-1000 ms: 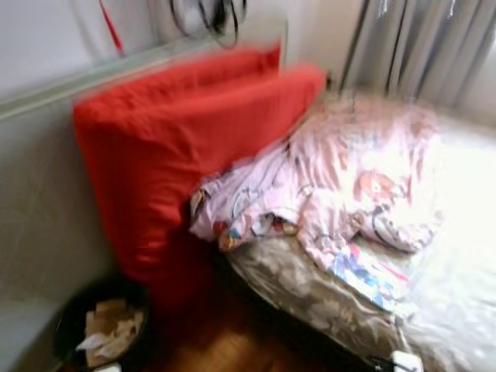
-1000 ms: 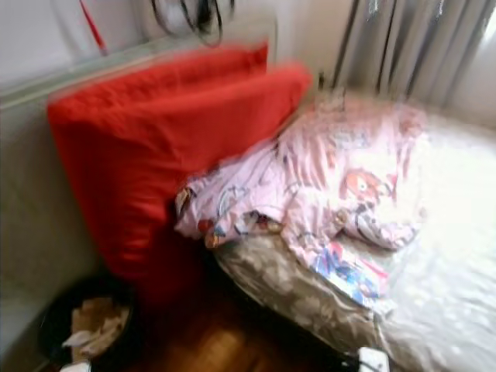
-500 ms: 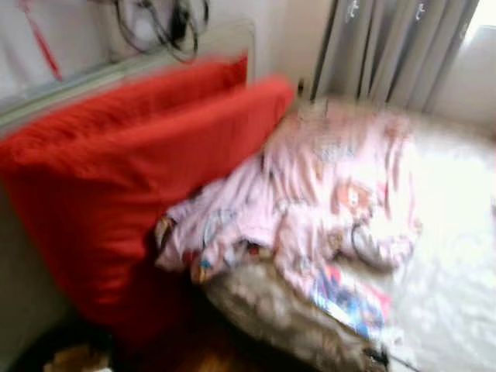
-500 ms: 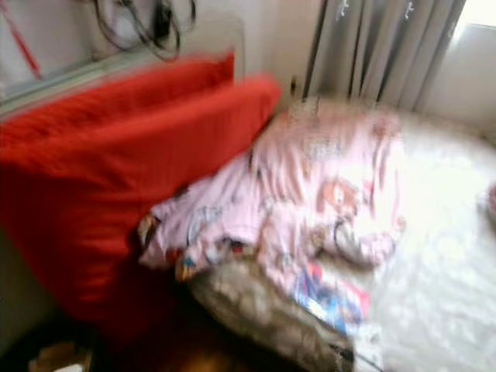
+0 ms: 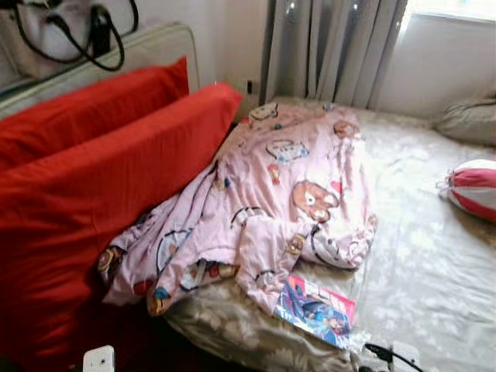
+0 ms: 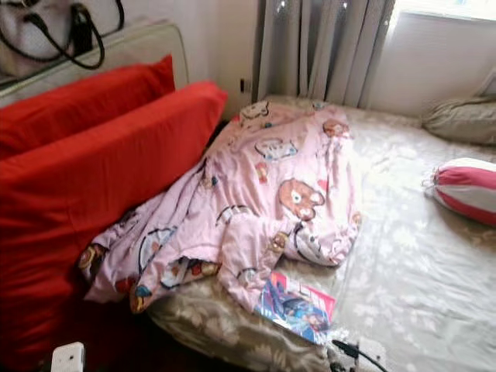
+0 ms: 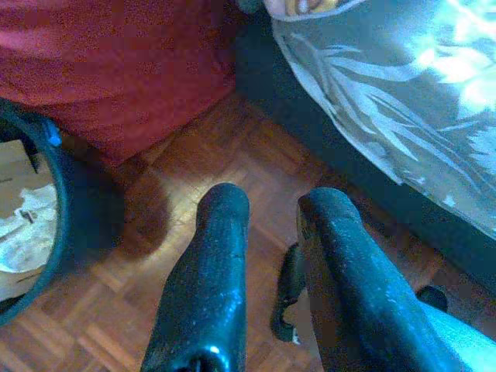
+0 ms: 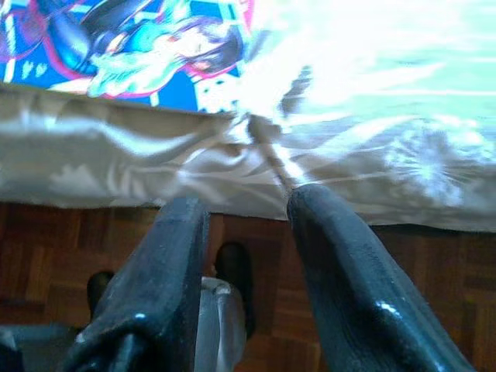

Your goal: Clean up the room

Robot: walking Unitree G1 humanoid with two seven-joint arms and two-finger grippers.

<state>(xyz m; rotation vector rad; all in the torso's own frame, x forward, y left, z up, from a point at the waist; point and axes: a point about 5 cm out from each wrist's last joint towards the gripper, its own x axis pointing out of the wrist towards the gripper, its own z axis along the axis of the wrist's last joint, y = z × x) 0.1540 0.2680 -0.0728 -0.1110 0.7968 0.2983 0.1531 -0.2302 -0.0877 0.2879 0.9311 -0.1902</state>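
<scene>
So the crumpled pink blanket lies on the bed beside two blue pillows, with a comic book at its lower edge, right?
Not quite: the two pillows are red, not blue, as the left eye view shows. The rest holds: the crumpled pink blanket lies on the bed beside them, the comic book at its lower edge.

The two head eyes look forward and down from the bed's near corner, sharing the crumpled pink cartoon-print blanket at centre, big red cushions at 9 o'clock and grey curtains at 12. The left wrist camera hangs high above brown parquet floor. The right wrist camera faces the mattress edge and a blue comic magazine, also seen from the head at 6 o'clock.
</scene>
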